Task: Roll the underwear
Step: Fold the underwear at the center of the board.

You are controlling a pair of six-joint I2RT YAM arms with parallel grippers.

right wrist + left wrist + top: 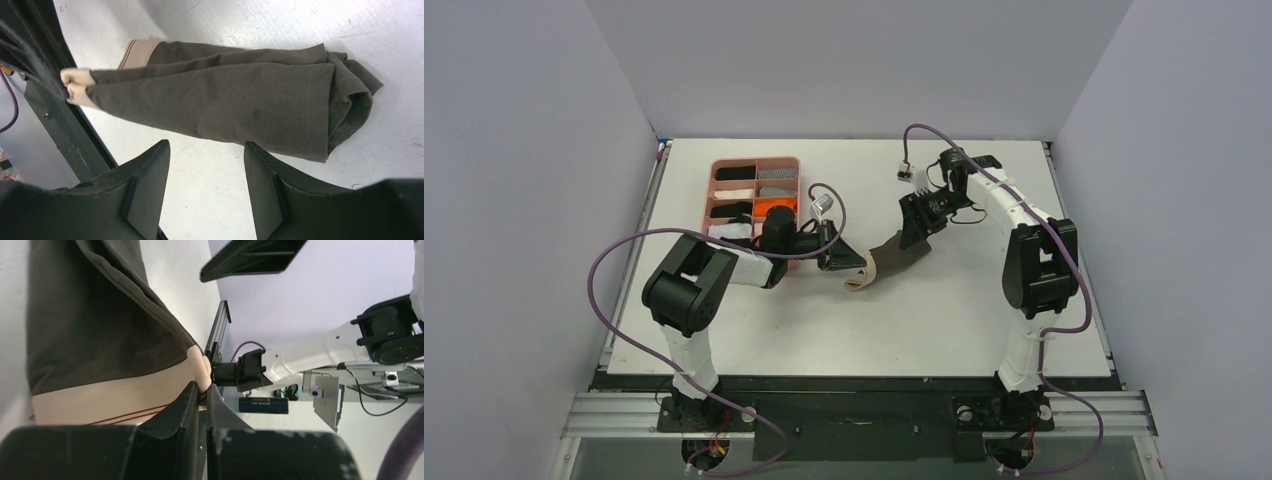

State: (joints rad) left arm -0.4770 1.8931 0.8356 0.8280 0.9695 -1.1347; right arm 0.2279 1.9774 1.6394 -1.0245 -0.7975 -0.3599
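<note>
Currently, the left arm (pixel 714 275) reaches low across the table (pixel 944 320) from its base toward the centre. The left gripper (pixel 844 262) is clamped tight on the beige waistband (pixel 115 400) of the underwear (pixel 892 255). The right arm (pixel 1034 250) folds back from the far right. The right gripper (pixel 916 228) points down at the dark end of the garment, its jaws apart with nothing between them.

The underwear lies mid-table, just right of the pink tray (pixel 754 160), spanning the gap between the two grippers. Its dark end is bunched on the table surface.

Whether the right fingertips (pixel 155 165) touch the cloth cannot be determined. The left arm covers the near right corner of the tray, so the contents there are hidden. In the left wrist view the garment is cut off at the top edge.

Count: two arms, two grippers, one underwear, one tray. The tray holds several rolled cloths (pixel 776 188) in black, white, grey-striped and orange; an exact number cannot be taken.
</note>
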